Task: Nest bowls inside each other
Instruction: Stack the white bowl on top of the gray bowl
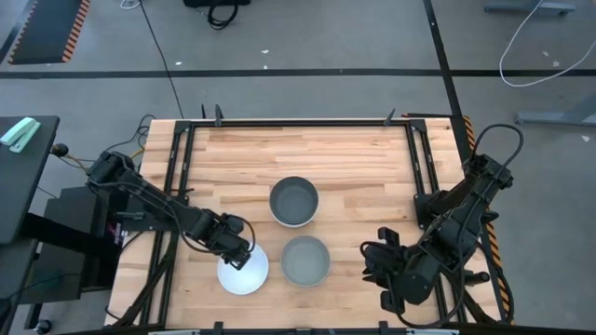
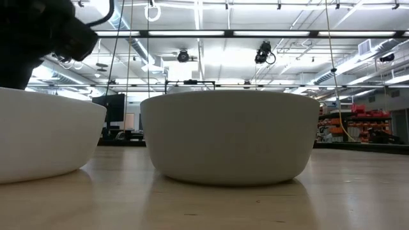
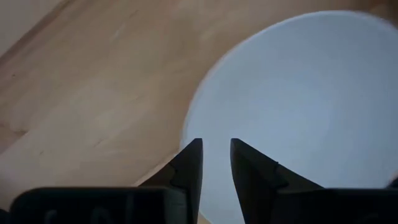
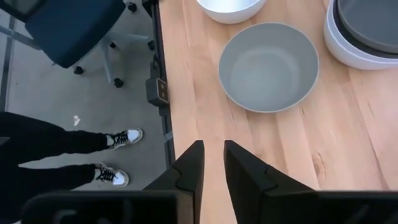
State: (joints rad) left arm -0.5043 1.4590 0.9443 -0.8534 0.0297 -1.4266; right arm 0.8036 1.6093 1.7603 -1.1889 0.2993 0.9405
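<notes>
white bowl (image 1: 244,270) on my table (image 1: 345,158), left gripper (image 1: 238,253) over its rim, fingers slightly parted, empty. right gripper (image 1: 384,275) likewise, beside grey bowl (image 1: 305,260).

Open tabletop (image 1: 372,158) beyond bowls (image 1: 294,202) (far side)

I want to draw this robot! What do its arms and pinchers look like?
Draw two dark, nearly black jointed arms with black cables looping along them. The left gripper and right gripper each end in two dark, flat fingers that taper to wedge tips.
</notes>
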